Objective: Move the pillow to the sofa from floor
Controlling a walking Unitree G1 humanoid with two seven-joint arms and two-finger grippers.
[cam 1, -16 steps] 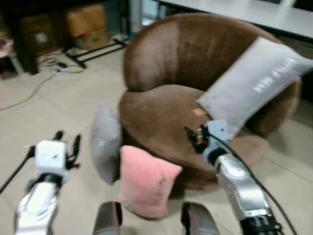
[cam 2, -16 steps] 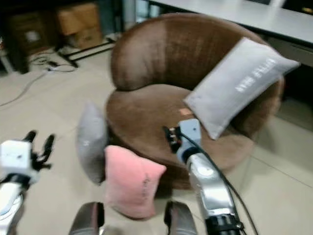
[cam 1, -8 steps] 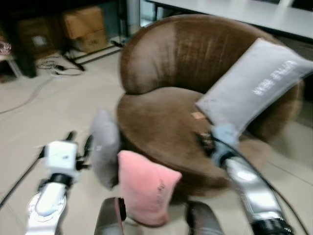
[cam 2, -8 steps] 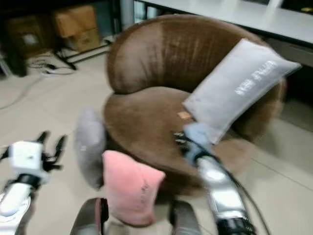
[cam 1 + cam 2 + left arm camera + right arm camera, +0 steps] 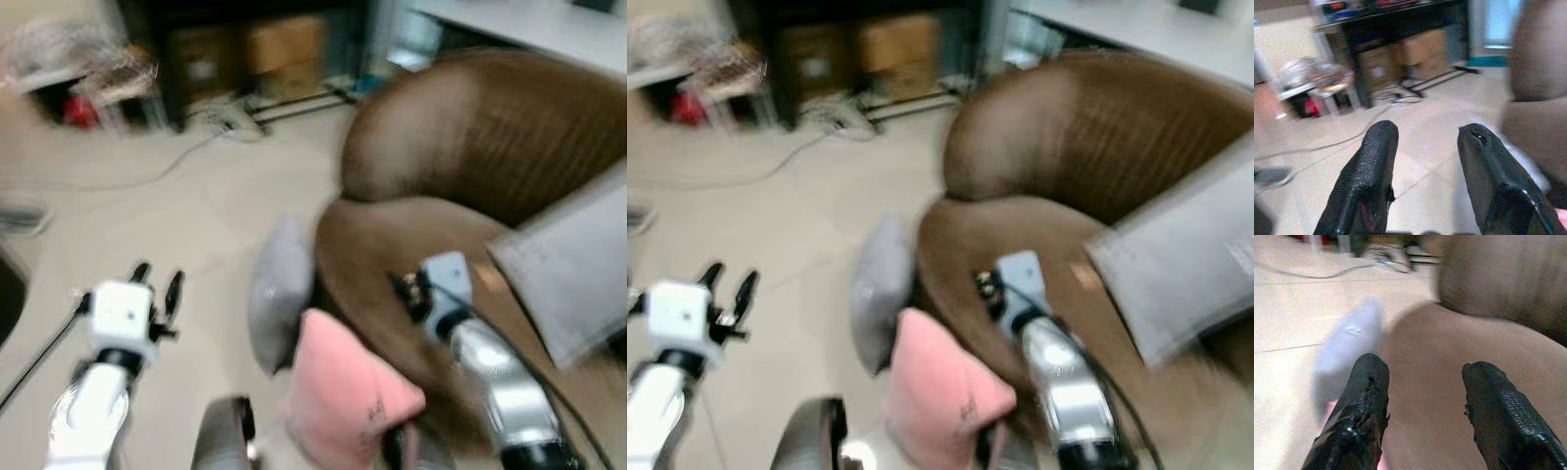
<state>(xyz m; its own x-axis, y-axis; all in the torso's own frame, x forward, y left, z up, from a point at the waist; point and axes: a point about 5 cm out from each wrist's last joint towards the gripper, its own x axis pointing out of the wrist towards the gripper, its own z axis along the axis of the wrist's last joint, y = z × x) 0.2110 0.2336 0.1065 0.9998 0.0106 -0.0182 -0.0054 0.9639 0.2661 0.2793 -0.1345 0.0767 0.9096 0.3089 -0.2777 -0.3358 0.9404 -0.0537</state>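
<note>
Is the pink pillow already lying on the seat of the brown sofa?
No, the pink pillow stands on the floor, leaning against the front of the brown sofa.

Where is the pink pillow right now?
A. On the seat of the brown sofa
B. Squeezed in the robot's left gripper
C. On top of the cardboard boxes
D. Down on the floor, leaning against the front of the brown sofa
D: the pink pillow stands on the floor against the front of the brown sofa, beside a grey pillow, and both the left gripper and right gripper are open and empty.

Pink pillow [image 5: 343, 397] upright on floor, against sofa [image 5: 470, 166].
</note>
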